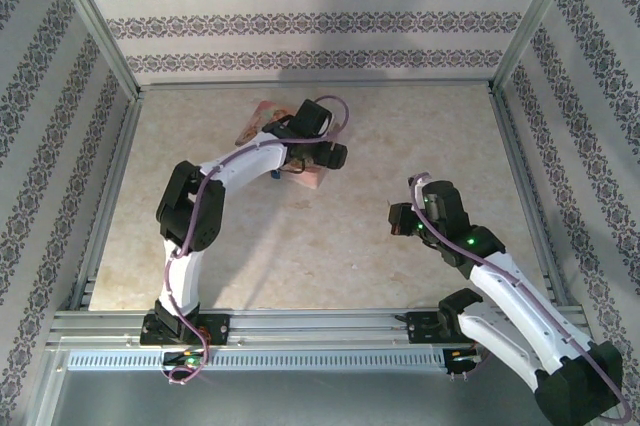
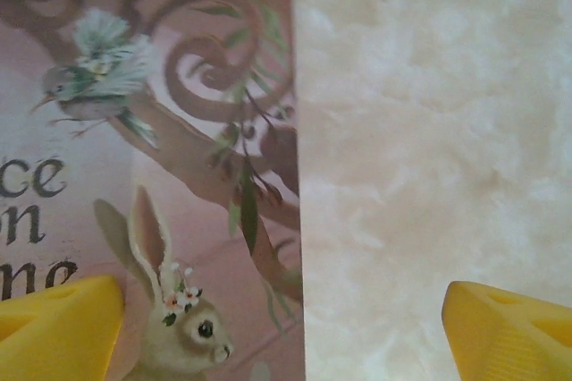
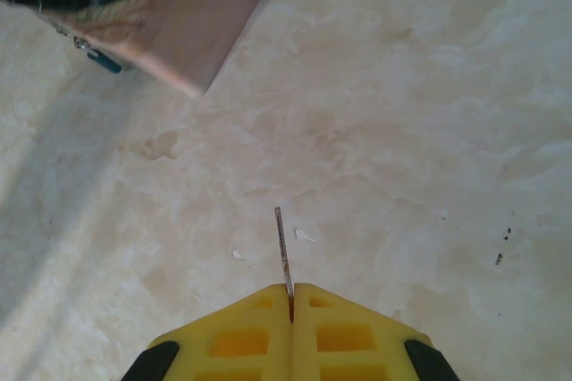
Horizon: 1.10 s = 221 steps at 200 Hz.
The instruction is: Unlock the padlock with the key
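The padlock [image 3: 105,61] is a tiny dark blue body with a silvery bit, hanging at the near edge of the pink printed box [image 3: 206,23]. From above, the padlock [image 1: 277,175] shows as a blue speck beside the box [image 1: 314,180]. My left gripper [image 2: 281,309] hovers open over the box [image 2: 179,175], one yellow finger [image 2: 54,332] above the rabbit print and the other above bare table. My right gripper [image 3: 291,296] is shut on the key [image 3: 282,251]. The key's thin blade points toward the box, well short of the padlock. From above, the right gripper [image 1: 400,218] is right of the box.
The tabletop [image 1: 300,256] is pale marbled stone inside patterned walls. A metal rail [image 1: 320,324] runs along the near edge by the arm bases. Part of the pink box [image 1: 260,118] sticks out behind the left arm.
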Available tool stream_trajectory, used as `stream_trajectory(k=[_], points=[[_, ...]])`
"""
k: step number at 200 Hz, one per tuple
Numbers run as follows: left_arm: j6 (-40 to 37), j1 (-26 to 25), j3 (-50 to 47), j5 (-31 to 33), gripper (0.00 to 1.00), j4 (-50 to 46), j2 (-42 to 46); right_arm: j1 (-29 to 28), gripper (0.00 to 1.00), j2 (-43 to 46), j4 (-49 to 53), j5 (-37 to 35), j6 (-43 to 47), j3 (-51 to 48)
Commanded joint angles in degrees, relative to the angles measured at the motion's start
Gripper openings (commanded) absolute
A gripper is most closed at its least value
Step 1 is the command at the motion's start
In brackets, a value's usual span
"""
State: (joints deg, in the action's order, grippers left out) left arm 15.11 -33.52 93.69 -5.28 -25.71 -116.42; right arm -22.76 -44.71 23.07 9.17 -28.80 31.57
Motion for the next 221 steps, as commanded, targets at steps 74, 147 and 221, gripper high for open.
stream_trajectory(k=[74, 147, 221], points=[[9.1, -11.0, -7.5, -3.4, 0.92, 4.4, 3.7, 8.2, 0.00, 2.3, 2.8, 5.1, -1.3, -1.5], [7.8, -11.8, 4.8, -7.0, 0.92, 3.2, -4.8, 11.3, 0.00, 4.6, 5.2, 6.8, -1.3, -1.9], [5.0, -11.7, 17.5, -9.2, 0.92, -0.6, -8.8, 11.4, 0.00, 6.7, 6.5, 7.3, -1.3, -1.9]])
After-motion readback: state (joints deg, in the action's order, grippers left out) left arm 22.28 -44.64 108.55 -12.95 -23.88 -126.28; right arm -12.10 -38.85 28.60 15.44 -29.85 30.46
